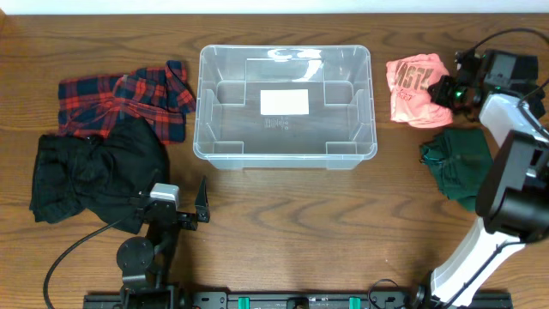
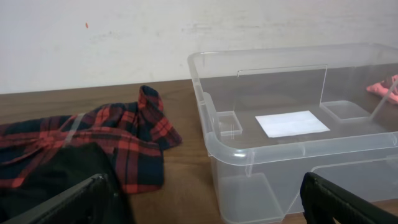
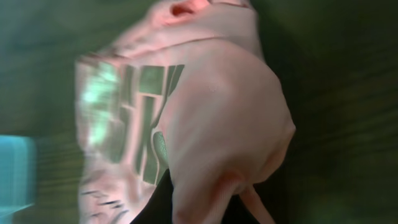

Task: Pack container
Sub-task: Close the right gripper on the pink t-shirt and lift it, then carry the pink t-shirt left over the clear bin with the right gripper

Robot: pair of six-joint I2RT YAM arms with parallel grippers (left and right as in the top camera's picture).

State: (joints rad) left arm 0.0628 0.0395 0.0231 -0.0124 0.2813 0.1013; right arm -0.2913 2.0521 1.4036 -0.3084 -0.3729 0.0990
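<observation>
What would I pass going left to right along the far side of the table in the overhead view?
red plaid shirt → container → pink shirt

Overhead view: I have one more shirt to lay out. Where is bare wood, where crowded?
Bare table runs in front of the container, between the left tool and the green garment; the container's floor is free. Crowded: left of it, plaid shirt against black garment; right of it, pink shirt at the right tool, then green garment.
</observation>
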